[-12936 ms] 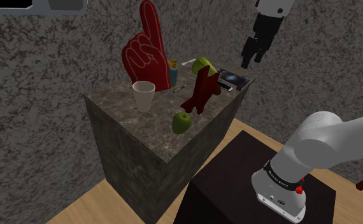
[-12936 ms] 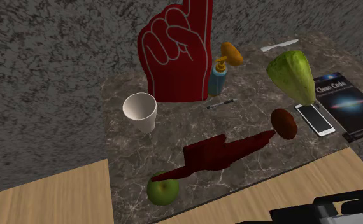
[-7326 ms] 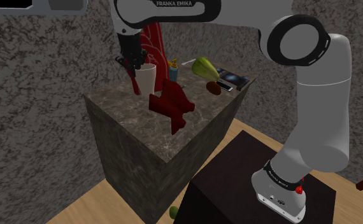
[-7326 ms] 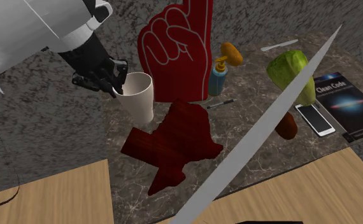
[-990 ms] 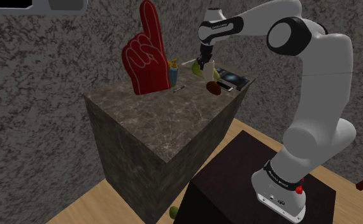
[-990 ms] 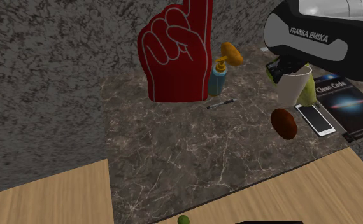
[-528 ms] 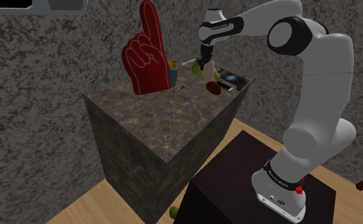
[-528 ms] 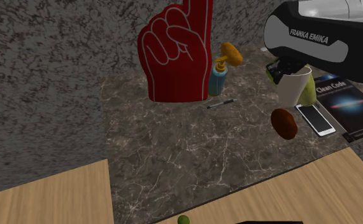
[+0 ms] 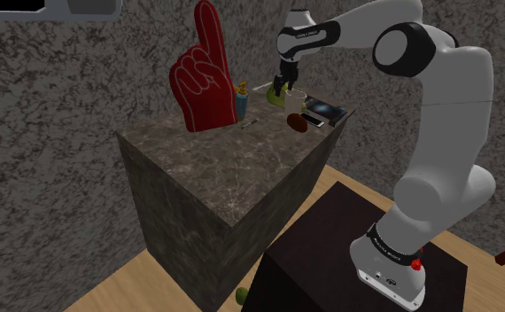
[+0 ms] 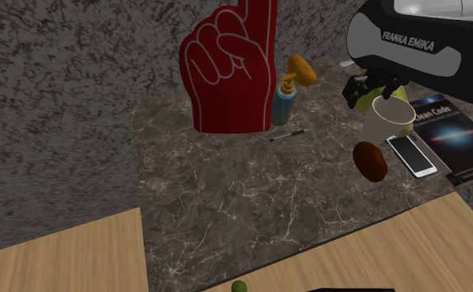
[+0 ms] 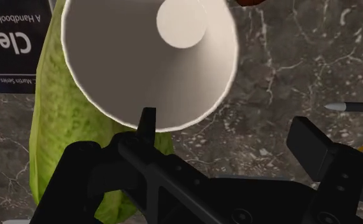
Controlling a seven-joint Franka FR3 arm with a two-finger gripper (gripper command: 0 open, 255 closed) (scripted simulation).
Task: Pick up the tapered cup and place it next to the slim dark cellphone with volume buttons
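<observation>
On my second exterior feed, a red foam hand (image 10: 231, 70) stood at the left of the dark marble tabletop (image 10: 226, 207), close to the rough grey wall. Below the tabletop's front edge, 1 small green fruit (image 10: 239, 287) lay on the wooden floor. Just right of the foam hand stood a blue pump bottle (image 10: 283, 104), with a pen (image 10: 287, 134) lying in front of it.

Further right, the black hand (image 10: 361, 90) hung over the tabletop. Its 2 fingers stood apart and gripped nothing. The off-white tapered cup (image 10: 386, 120) sat just beside the hand, at its lower right on that feed, tilted with its mouth turned up and to the right. On the wrist feed the cup's mouth faced the camera; 1 fingertip (image 11: 147, 122) showed at its rim and the other stood well clear. I could not tell whether the cup touched the tabletop.

A leafy green vegetable (image 11: 65, 121) lay behind the cup. A brown lump (image 10: 369, 160) sat just under the cup in that picture. The white-edged phone (image 10: 411, 155) lay flat just right of the lump, near the cup's base, and a dark book (image 10: 446, 128) lay beyond it.
</observation>
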